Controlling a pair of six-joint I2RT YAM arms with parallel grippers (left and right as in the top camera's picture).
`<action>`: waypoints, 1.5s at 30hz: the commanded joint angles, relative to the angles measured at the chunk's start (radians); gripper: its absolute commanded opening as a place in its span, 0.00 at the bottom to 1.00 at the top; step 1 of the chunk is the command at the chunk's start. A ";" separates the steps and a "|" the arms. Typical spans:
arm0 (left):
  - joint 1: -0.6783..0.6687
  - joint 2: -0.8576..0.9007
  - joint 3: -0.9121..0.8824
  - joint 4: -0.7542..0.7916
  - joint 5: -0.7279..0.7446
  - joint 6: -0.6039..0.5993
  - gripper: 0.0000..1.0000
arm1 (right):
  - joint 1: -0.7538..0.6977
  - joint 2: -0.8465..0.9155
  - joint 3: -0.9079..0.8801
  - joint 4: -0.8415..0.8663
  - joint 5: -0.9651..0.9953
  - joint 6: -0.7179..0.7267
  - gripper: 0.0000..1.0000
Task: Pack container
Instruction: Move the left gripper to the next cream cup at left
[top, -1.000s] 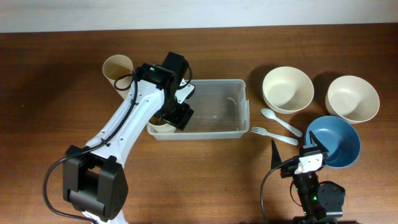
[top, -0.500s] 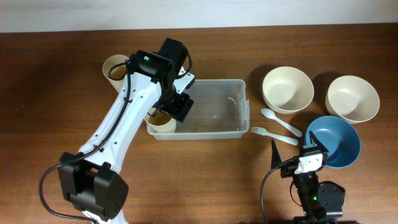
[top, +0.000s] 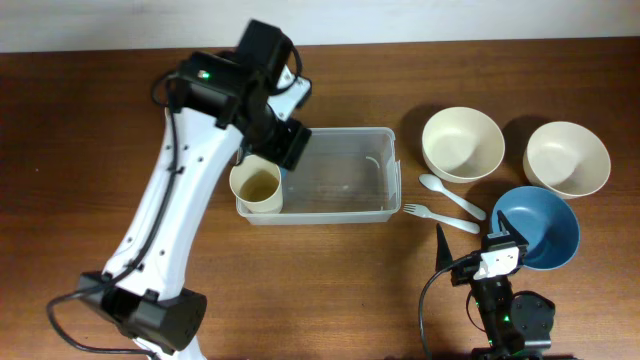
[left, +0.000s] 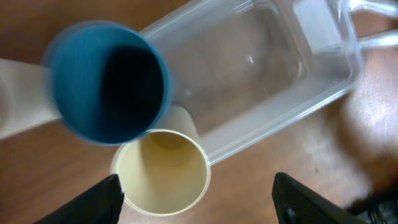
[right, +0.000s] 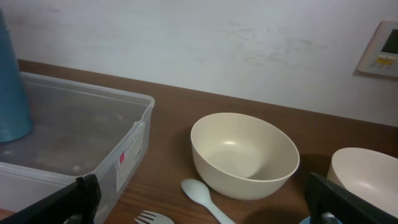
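Container (top: 345, 131): cream cup (top: 256, 187) at left end, apparently packed. Left tool (left: 196, 183): open, empty, above. Right tool (right: 200, 185): open, idle. Next: fetch another item.

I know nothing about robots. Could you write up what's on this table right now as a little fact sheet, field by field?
container: clear plastic bin, mid-table
cream cup: upright at the container's left end
blue cup: upright beside the cream cup, hidden under the arm from above
bowls: left cream bowl, right cream bowl, blue bowl, all right of the container
cutlery: spoon and fork between container and bowls
left gripper: open, above the cups, holding nothing
right gripper: open, holding nothing
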 joint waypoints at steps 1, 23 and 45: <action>0.055 -0.023 0.072 -0.008 -0.119 -0.067 0.82 | 0.005 -0.010 -0.008 -0.003 0.009 0.000 0.99; 0.412 0.124 0.080 0.120 -0.032 -0.008 0.79 | 0.005 -0.010 -0.008 -0.003 0.009 0.000 0.99; 0.412 0.335 0.079 0.070 -0.023 0.070 0.79 | 0.005 -0.010 -0.008 -0.003 0.009 0.000 0.99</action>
